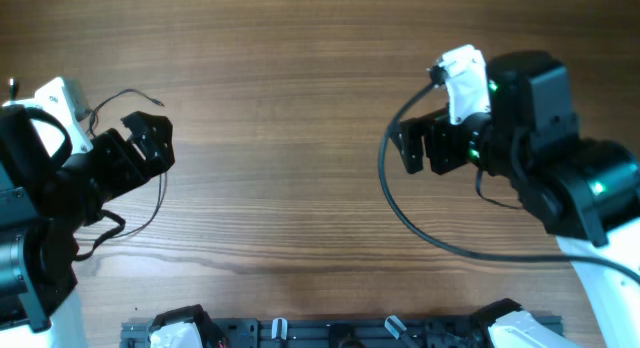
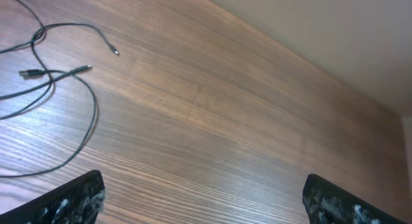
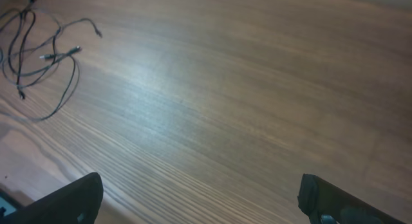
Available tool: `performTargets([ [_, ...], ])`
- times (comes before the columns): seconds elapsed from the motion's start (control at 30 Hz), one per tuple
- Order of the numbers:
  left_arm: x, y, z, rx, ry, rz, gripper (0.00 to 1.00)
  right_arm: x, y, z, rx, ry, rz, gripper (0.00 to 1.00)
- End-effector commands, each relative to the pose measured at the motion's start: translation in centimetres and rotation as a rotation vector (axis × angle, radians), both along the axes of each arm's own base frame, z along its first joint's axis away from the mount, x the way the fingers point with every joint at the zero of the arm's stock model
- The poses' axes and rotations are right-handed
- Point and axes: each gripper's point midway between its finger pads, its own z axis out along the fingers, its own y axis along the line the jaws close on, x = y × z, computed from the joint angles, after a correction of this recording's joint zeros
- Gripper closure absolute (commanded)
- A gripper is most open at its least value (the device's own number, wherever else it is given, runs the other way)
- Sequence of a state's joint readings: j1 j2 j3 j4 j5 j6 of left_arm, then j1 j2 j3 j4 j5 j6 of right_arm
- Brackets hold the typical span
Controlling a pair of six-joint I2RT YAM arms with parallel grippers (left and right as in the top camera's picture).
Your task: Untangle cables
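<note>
The cables (image 1: 150,203) are thin black wires in loose strands on the wooden table at the far left, partly hidden under my left arm. They show in the left wrist view (image 2: 61,76) at upper left, with small silvery plug ends, and far off in the right wrist view (image 3: 45,53). My left gripper (image 1: 150,143) is open and empty, high above the table and right of the strands; its fingertips show at the bottom of the left wrist view (image 2: 203,198). My right gripper (image 1: 410,148) is open and empty at the right side, far from the cables (image 3: 199,198).
A thicker black robot cable (image 1: 420,223) loops from the right arm across the table. A dark rail with white mounts (image 1: 340,333) runs along the front edge. The table's far edge meets a pale wall (image 2: 335,31).
</note>
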State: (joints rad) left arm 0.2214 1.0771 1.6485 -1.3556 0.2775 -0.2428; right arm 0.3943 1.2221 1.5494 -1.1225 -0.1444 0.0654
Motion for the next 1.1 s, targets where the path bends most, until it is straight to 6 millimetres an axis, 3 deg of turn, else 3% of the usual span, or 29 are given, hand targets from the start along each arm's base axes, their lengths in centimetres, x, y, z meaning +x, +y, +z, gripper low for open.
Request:
performTargets([
  [0.0, 0.1, 0.2, -0.2, 0.029, 0.007, -0.012, 0.00, 0.3, -0.8, 0.7, -0.029, -0.038, -0.027, 0.00],
  [0.33, 0.1, 0.2, -0.2, 0.029, 0.007, -0.012, 0.00, 1.9, -0.5, -1.6, -0.073, 0.024, -0.037, 0.00],
  [0.5, 0.1, 0.2, -0.2, 0.029, 0.007, -0.012, 0.00, 4.9, -2.5, 2.1, 0.066, -0.288, -0.124, 0.00],
  [0.63, 0.1, 0.2, -0.2, 0.029, 0.007, -0.012, 0.00, 4.1, -4.4, 1.7, 0.186, -0.534, -0.129, 0.00],
  [0.7, 0.1, 0.2, -0.2, 0.029, 0.007, -0.012, 0.00, 2.8, -6.6, 0.5, 0.215, -0.699, -0.168, 0.00],
  [0.8, 0.1, 0.2, -0.2, 0.029, 0.007, -0.012, 0.00, 0.2, -8.5, -3.5, 0.216, -0.818, -0.215, 0.00],
  [0.93, 0.1, 0.2, -0.2, 0.029, 0.007, -0.012, 0.00, -2.4, -9.3, -10.0, 0.212, -0.842, -0.239, 0.00],
  [1.07, 0.1, 0.2, -0.2, 0.029, 0.007, -0.012, 0.00, -3.2, -9.4, -12.8, 0.210, -0.849, -0.241, 0.00],
])
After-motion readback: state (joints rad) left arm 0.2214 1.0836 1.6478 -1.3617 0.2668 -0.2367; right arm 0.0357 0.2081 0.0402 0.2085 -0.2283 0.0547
